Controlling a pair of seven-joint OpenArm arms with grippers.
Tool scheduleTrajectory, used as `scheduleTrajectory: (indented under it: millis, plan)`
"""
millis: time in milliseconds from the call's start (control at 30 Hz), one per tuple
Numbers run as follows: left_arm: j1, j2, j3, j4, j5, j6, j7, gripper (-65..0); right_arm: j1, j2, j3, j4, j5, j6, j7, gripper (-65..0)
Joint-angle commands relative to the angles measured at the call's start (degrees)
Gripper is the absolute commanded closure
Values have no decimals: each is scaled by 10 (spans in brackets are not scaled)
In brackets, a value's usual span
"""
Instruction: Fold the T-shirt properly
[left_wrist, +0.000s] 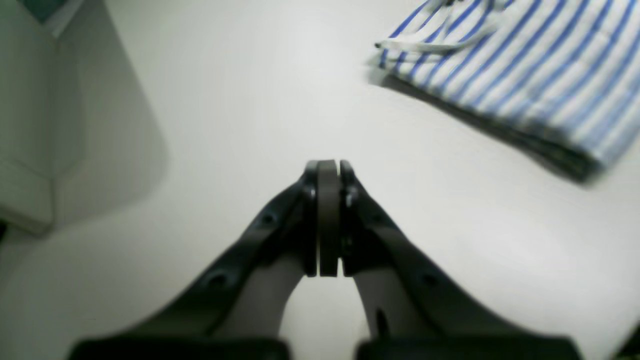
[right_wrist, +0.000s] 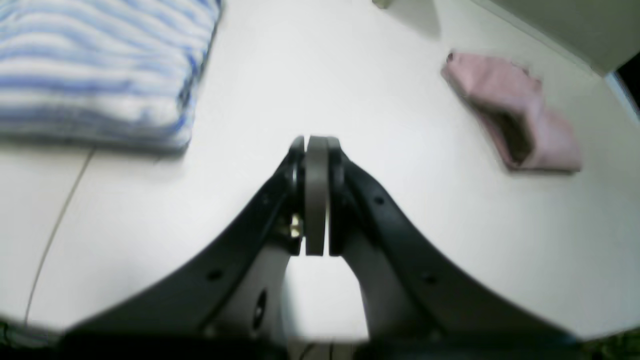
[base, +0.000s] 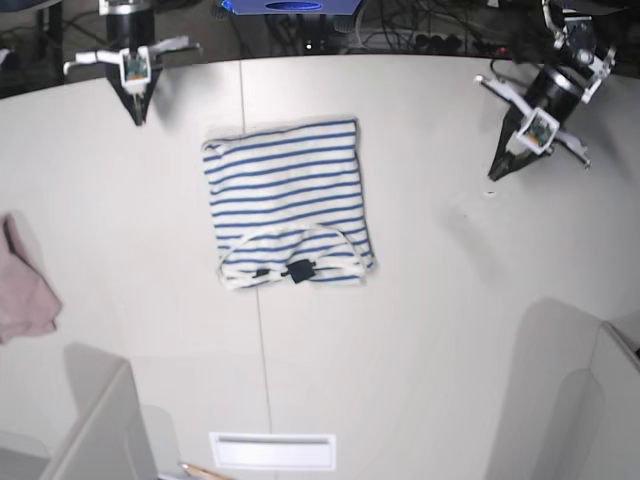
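Observation:
The striped T-shirt (base: 288, 205) lies folded into a compact rectangle near the middle of the white table, its neck and black tag (base: 298, 270) toward the near side. It also shows in the left wrist view (left_wrist: 520, 65) and in the right wrist view (right_wrist: 95, 70). My left gripper (left_wrist: 328, 167) is shut and empty above bare table, well away from the shirt; in the base view it (base: 494, 173) sits at the far right. My right gripper (right_wrist: 316, 142) is shut and empty; in the base view it (base: 138, 118) sits at the far left.
A plain pinkish cloth (base: 25, 285) lies crumpled at the table's left edge, also in the right wrist view (right_wrist: 515, 115). A grey box (base: 90, 430) stands at the near left, another (base: 590, 390) at the near right. A white label (base: 272, 451) lies near the front edge.

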Motion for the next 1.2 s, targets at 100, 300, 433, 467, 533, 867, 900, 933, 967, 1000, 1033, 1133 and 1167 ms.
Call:
scheduleTrajectory:
  millis: [100, 300, 433, 467, 533, 867, 900, 933, 967, 1000, 1033, 1133, 1167]
  plan:
    - [86, 20, -53, -102, -5, 5, -199, 0, -58, 4, 3, -30, -3, -4, 53, 0]
    - [170, 36, -81, -232, -5, 5, -252, 0, -154, 7, 3, -65, -3, -5, 55, 0]
    - [196, 30, -43, -351, 12, 5, -278, 0, -208, 6, -7, -99, -3, -6, 53, 0]
    - [197, 29, -32, -384, 30, 5, -278, 0, -211, 7, -20, -117, -3, -6, 53, 0]
    - [185, 12, -3, -468, 86, 6, -278, 0, -207, 8, -50, -174, -3, -6, 53, 0]
    - [-42, -27, 40, -947, 337, 102, -279, 0, -51, -40, -208, -586, 55, -7, 52, 0]
    - [-60, -29, 40, -972, 370, 111, -279, 0, -24, -51, -216, -639, 72, -7, 52, 0]
    - [-77, -29, 40, -991, 401, 120, -276, 0, 5, -63, -230, -696, 87, -7, 52, 0]
    - [-93, -29, 40, -1004, 428, 127, -275, 0, 39, -74, -246, -756, 99, -7, 52, 0]
    - [-105, -29, 40, -1012, 449, 134, -274, 0, 72, -83, -259, -810, 108, -7, 52, 0]
    - [-119, -28, 36, -1023, 468, 141, -274, 0, 107, -94, -274, -869, 119, -7, 52, 0]
    - [-160, -27, 36, -1053, 484, 152, -229, 0, 191, -120, -297, -995, 146, -7, 54, 0]
    - [-172, -26, 35, -1058, 484, 152, -202, 0, 209, -122, -295, -1013, 152, -7, 53, 0]
